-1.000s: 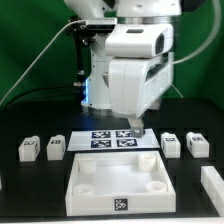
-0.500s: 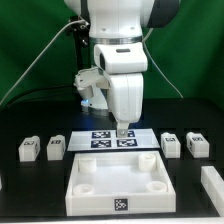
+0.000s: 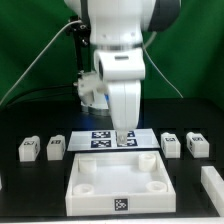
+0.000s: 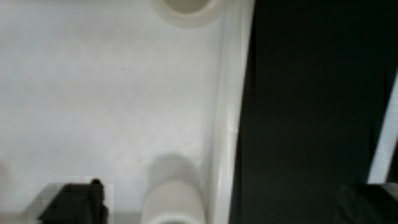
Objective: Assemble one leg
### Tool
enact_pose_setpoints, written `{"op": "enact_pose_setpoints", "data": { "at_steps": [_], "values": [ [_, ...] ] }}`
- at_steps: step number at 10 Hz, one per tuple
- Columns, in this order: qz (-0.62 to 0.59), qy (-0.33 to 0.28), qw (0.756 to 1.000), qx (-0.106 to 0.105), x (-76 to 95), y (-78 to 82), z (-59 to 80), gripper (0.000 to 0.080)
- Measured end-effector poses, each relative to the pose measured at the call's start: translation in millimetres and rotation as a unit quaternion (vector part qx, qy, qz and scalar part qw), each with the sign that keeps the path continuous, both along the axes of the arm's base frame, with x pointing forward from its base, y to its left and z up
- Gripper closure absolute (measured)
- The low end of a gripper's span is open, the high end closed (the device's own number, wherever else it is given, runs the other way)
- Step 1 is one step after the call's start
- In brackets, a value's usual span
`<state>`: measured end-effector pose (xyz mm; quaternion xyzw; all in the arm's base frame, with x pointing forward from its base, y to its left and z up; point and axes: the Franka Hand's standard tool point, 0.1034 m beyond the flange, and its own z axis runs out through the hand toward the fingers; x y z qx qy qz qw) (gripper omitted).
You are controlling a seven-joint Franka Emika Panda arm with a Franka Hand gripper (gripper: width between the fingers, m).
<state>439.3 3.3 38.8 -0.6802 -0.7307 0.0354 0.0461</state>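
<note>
**Exterior view.** The white arm points its fingers (image 3: 122, 137) straight down over the thin flat white marker board (image 3: 100, 139). The tips are low above it, but whether they touch it I cannot tell. From this side the tips read as one narrow stub, so their gap does not show.

The four legs are small white plastic blocks with black-and-white tags, lying on the black surface (image 3: 30, 185). All are well apart from the fingers. To the exterior view's left stand the left inner leg (image 3: 57, 148) and the left outer leg (image 3: 28, 150). To its right stand the right inner leg (image 3: 171, 145), seemingly the nearest, and the right outer leg (image 3: 196, 144). None is held. The large white square tray-like panel with round corner sockets (image 3: 95, 203) lies on the camera side of the fingers.

**Wrist view.** Most of the picture is the panel's pale floor and two round sockets (image 4: 187, 8), blurred, beside a band of black surface. One dark fingertip (image 4: 71, 203) sits far from the centre line with nothing against it. I judge the fingers to be spread wide and empty. No leg shows clearly.

**Handling.** A leg should be light, stiff and not fragile, but its smooth plastic may slip or twist. I would close squarely on two opposite flat sides, around mid-height.
</note>
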Motion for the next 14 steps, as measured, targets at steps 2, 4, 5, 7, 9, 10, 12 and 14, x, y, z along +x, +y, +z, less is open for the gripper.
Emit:
{"op": "enact_pose_setpoints", "data": {
  "at_steps": [2,4,5,7,9,10,12,14],
  "values": [
    [-0.011,0.019,1.000,0.005,-4.0,-10.1,-23.5,0.0150],
    [-0.028,0.018,0.999,0.005,2.0,-4.1,-29.1,0.0150],
    [-0.029,0.019,0.999,0.004,1.3,-5.3,-29.4,0.0192],
    [-0.030,0.019,0.999,0.004,1.0,-6.0,-29.6,0.0331],
    [-0.030,0.019,0.999,0.004,0.7,-6.4,-29.7,0.0466],
    [-0.030,0.020,0.999,0.004,0.5,-6.5,-29.8,0.0678],
    [-0.031,0.013,0.999,0.004,3.9,-6.7,-28.2,0.0728],
    [-0.031,0.011,0.999,0.005,4.7,-6.8,-28.0,0.0728]
  ]
}}
